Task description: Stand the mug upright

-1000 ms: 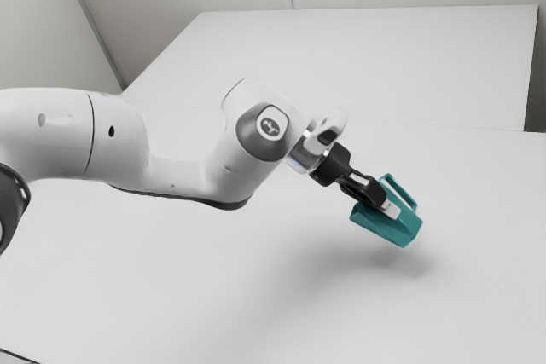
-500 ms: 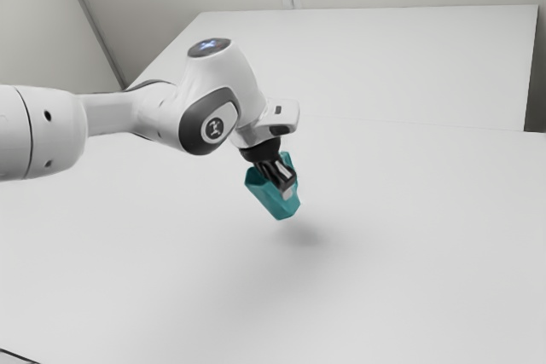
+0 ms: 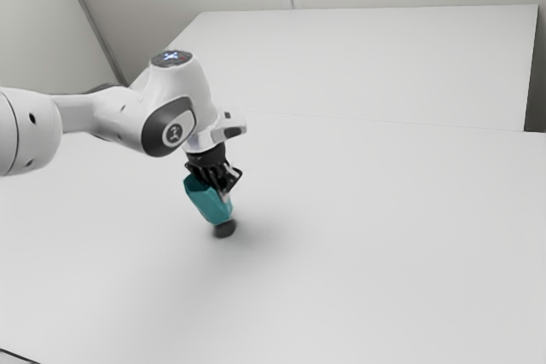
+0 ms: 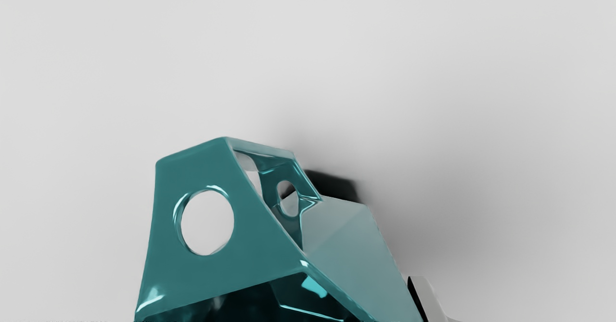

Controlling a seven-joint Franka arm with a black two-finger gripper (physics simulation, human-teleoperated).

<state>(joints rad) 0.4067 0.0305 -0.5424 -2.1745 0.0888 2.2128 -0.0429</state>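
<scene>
Mug clamped and tilted, mouth higher than base.

Landmark: the mug (image 3: 209,203), teal and faceted. The gripper (image 3: 218,188) is directly above it, at its mouth end, with the fingers closed on its body. State of the pincer: clamped on the mug. In the wrist view one finger (image 4: 427,297) lies along the mug's outer side; the other finger is hidden, so its exact contact point cannot be read.

Attitude: leaning, not upright. In the exterior view the mouth points up and toward the exterior view's left; the base is lower, toward the exterior view's right.

Below the mug: the pale table (image 3: 358,236), with a small dark shadow (image 3: 224,229) just under the base. Whether the base's lowest edge touches the tabletop cannot be told.

Mug detail, wrist view: the dark interior opens beside the gripper; a broad teal face has a round hole through it, and a smaller round opening shows farther from the gripper.

Above the mug and toward the exterior view's left: the white arm (image 3: 98,114), its wrist section over the gripper. Well beyond the mug: a large pale panel (image 3: 367,61).
</scene>
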